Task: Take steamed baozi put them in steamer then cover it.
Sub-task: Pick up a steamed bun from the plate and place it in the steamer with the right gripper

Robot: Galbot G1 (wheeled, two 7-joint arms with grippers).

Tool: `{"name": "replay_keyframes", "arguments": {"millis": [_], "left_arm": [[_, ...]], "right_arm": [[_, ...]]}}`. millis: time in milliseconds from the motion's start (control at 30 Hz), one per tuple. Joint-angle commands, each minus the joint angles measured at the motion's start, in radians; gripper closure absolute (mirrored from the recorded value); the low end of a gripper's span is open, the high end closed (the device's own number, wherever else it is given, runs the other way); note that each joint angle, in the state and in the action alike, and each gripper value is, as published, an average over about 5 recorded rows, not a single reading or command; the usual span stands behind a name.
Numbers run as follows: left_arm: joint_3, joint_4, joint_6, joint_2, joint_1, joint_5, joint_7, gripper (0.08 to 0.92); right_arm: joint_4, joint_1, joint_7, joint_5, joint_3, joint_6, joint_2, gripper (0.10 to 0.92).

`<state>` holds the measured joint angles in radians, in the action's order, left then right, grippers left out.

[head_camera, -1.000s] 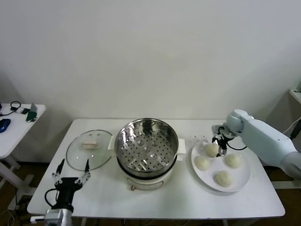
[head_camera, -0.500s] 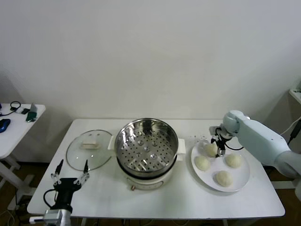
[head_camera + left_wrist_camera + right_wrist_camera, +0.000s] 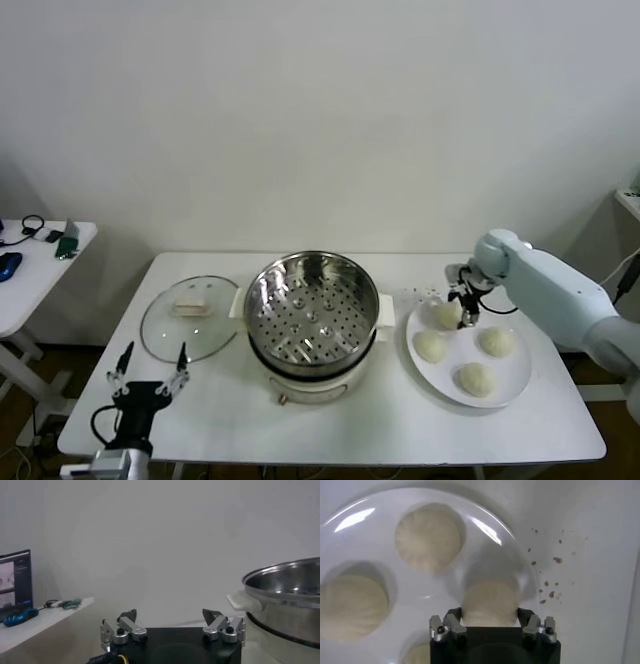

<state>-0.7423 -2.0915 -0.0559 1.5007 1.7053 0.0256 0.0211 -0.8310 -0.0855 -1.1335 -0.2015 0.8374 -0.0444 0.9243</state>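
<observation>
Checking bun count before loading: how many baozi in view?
4, all on the white plate: far-left baozi between the right gripper fingers, near-left, far-right, nearest. None in the steamer.

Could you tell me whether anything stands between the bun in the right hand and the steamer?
Nothing visible does. The right hand sits around the rear-left bun on the plate; the steamer stands open, its lid lying aside.

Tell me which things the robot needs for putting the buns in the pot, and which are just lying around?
Needed for the job:
- four steamed baozi on the white plate
- steamer, tray bare
- glass cover lying on the table
- right gripper, fingers around the far-left bun
- left gripper, open, waiting at the table's front-left

Just lying about:
- crumbs beside the plate
- side table with cables and a blue thing
</observation>
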Motion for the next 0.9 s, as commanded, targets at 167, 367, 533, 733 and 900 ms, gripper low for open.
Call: {"name": "replay_keyframes", "arguments": {"millis": [167, 367, 533, 733, 900], "left_arm": [[0.002, -0.021, 0.003, 0.004, 0.029, -0.007, 0.022, 0.177], [0.003, -0.027, 0.008, 0.005, 0.036, -0.017, 0.02, 0.177], [0.009, -0.029, 0.013, 0.002, 0.035, -0.016, 0.018, 0.177], [0.011, -0.027, 0.019, -0.005, 0.033, -0.016, 0.012, 0.177], [0.012, -0.02, 0.02, -0.011, 0.038, -0.023, 0.006, 0.177]], "right_arm": [[-0.142, -0.351, -0.034, 0.072, 0.269, 0.138, 0.003, 0.304], [-0.275, -0.58, -0.047, 0.12, 0.446, 0.22, 0.063, 0.304], [-0.405, -0.689, -0.05, 0.082, 0.518, 0.283, 0.131, 0.304], [-0.507, -0.703, -0.044, 0.037, 0.515, 0.319, 0.232, 0.304], [-0.52, -0.666, -0.04, -0.008, 0.5, 0.344, 0.326, 0.304]]}}
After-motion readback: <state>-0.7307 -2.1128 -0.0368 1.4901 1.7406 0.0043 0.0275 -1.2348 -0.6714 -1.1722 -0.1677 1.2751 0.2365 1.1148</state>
